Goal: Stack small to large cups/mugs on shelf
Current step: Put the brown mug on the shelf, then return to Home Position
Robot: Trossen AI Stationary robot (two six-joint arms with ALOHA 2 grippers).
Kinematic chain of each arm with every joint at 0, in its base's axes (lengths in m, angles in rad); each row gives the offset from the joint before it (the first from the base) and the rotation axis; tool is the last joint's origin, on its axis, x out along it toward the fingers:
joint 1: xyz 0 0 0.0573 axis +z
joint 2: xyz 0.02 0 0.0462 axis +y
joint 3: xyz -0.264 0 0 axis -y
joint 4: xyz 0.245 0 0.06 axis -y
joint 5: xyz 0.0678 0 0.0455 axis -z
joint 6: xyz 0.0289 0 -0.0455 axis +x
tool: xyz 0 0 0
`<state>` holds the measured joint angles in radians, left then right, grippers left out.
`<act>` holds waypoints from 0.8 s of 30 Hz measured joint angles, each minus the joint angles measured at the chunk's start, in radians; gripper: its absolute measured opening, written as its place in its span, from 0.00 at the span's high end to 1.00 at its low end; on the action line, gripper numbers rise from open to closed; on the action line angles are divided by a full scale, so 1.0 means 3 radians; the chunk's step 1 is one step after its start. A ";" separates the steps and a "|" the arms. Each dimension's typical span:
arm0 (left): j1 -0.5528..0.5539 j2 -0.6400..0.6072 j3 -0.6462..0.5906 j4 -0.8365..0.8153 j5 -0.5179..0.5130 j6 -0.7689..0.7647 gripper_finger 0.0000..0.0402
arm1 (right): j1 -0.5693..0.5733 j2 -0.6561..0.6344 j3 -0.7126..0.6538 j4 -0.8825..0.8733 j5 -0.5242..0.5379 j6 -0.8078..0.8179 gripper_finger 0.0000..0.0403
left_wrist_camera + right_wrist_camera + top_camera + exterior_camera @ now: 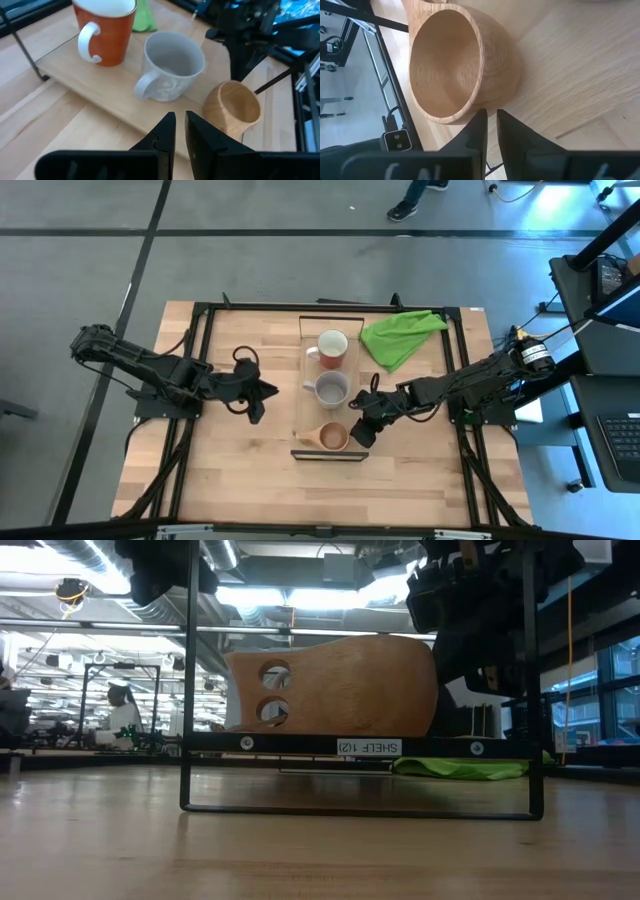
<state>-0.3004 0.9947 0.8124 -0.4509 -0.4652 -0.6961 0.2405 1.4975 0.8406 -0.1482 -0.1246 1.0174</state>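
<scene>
Sitting in a row on the shelf (300, 402) are the red mug (332, 347), grey mug (331, 390) and wooden cup (333, 437), all upright. Beside the cup, the right gripper (361, 430) is hovering with fingers nearly closed, holding nothing. Left of the shelf, the left gripper (262, 396) is waiting, fingers likewise nearly together and empty. A green cloth (400, 335) is lying on the butcher-block table (220, 470) right of the red mug. Beyond the table, a person (122, 713) is in the workshop.

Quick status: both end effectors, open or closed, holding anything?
Left end effector: closed, empty, short of the grey mug.
Right end effector: closed, empty, beside the wooden cup on the shelf.
</scene>
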 joint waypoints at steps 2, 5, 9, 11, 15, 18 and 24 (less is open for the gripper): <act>0.0000 0.0000 0.0000 0.0067 0.0000 0.0046 0.91 | 0.0000 -0.0003 0.0000 0.0003 0.0000 -0.0018 0.89; 0.0000 0.0000 0.0000 0.0170 0.0003 0.0078 0.91 | -0.0016 -0.0027 0.0000 0.0004 0.0000 -0.0089 0.89; -0.0001 0.0000 0.0000 0.0306 0.0042 0.0162 0.91 | -0.0071 -0.0118 0.0001 -0.0052 0.0074 -0.0126 0.89; -0.0001 0.0000 0.0000 0.0360 0.0047 0.0175 0.91 | -0.0100 -0.0190 0.0001 -0.0190 0.0160 -0.0177 0.89; -0.0001 0.0000 0.0000 0.0381 0.0052 0.0173 0.91 | -0.0149 -0.0424 0.0001 -0.0549 0.0184 -0.0254 0.89; 0.0001 -0.0001 0.0002 0.0449 0.0159 0.0199 0.91 | -0.0164 -0.0705 0.0003 -0.0622 0.0233 -0.0348 0.89; 0.0173 -0.0006 0.0289 0.0458 0.0327 0.0548 0.91 | -0.0305 -0.1221 0.0263 -0.0683 0.0508 -0.0867 0.89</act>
<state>-0.2486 0.9928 0.8990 -0.3135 -0.3672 -0.5317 0.1491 1.1313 0.9196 -0.3530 0.0278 0.7574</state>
